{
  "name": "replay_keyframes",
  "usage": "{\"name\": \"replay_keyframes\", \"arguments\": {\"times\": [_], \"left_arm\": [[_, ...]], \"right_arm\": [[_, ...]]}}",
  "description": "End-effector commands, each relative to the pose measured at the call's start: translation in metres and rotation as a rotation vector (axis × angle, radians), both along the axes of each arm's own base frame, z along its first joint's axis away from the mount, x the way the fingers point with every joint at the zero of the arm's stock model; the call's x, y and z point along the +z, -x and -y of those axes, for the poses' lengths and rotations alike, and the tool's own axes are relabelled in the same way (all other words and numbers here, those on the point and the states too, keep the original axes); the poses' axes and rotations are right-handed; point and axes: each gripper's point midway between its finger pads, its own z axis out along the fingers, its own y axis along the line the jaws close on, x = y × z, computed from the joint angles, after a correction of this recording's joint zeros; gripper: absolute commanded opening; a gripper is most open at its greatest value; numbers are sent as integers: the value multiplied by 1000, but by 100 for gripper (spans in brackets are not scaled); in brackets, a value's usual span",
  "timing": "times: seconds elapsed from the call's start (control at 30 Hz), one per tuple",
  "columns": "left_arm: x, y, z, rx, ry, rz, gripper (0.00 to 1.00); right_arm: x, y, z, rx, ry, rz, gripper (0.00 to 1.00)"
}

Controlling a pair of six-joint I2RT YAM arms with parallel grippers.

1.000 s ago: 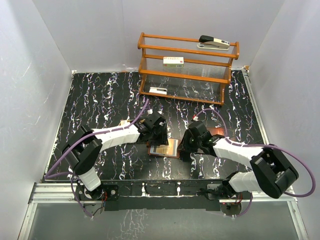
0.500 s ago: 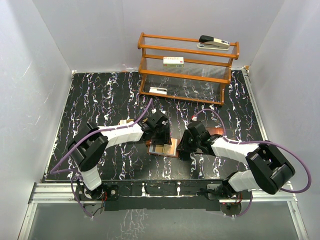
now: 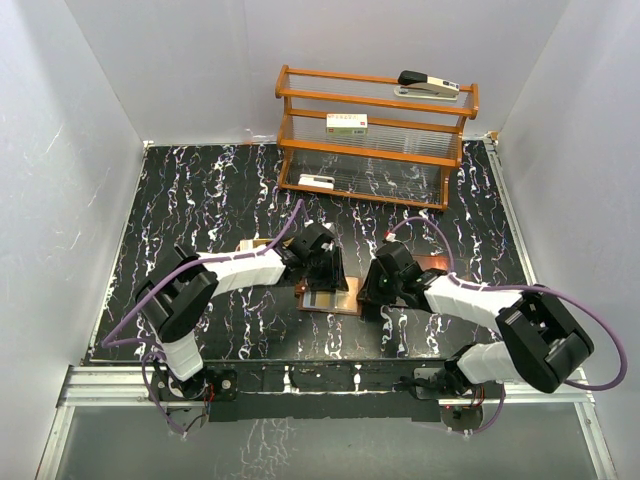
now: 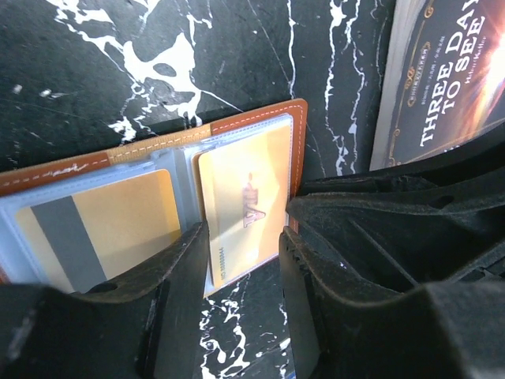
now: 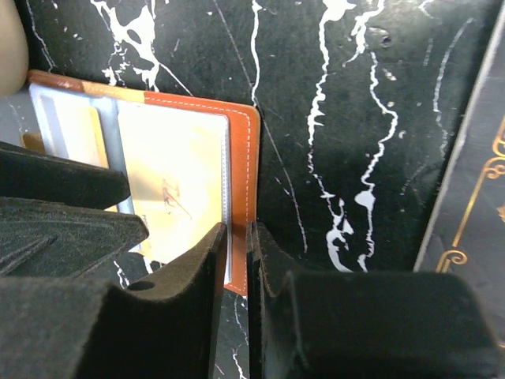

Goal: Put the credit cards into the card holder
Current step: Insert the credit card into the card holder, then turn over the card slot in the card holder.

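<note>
The small brown leather bifold card holder (image 3: pixel 330 297) lies open and flat on the black white-veined marble table (image 3: pixel 200 200), between the two arms at the near middle. Its glossy clear pockets already show thin gold plastic credit cards: a gold card (image 4: pixel 245 189) with a printed logo in the right-hand pocket, and a second one with a dark magnetic stripe (image 4: pixel 102 229) in the pocket beside it.

The left gripper (image 4: pixel 245 225) hangs over the logo card with its jaws apart, one finger on either side of the card's near end, clamped on nothing that shows. The right gripper (image 5: pixel 239 229) has its jaws almost together, and the stitched leather edge of the card holder runs into the narrow gap; it looks like a pinch on that rim.

A dark booklet (image 4: pixel 450 71) with pale lettering lies just beside the card holder.

The cards are likely light, stiff and slick, so they are best taken by the short edge and slid. The leather is soft and light and will probably skate on the smooth table unless it is held by its rim
</note>
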Motion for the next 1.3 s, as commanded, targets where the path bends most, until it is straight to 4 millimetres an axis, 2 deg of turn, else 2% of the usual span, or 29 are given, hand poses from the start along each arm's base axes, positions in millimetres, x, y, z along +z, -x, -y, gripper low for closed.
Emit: {"name": "replay_keyframes", "arguments": {"times": [0.0,0.1,0.23,0.4,0.67,0.8,0.93,1.07,1.17,1.27], "left_arm": [[24,14,28,-57,144,-33,39],[28,13,21,-48,118,-15,42],[35,5,-4,3,1,36,51],[43,-9,-39,79,-51,54,56],[58,-20,-68,139,46,18,54],[61,-22,-70,136,74,16,55],[57,-23,-66,130,94,-4,57],[53,-23,-62,118,98,-16,58],[45,-22,-59,99,87,-44,59],[38,-24,-59,100,78,-46,59]], "right_arm": [[17,-12,4,-13,34,69,15],[26,-13,8,-25,42,85,18],[46,-13,2,-27,-7,112,21],[66,-15,-21,4,-119,137,21],[69,-16,-69,70,-136,120,21],[57,-19,-82,96,-105,93,19],[38,-19,-83,106,-50,58,17],[10,-12,-70,96,59,-5,13],[-6,-6,-62,92,102,-29,7],[-15,-2,-59,93,117,-46,5]]}}
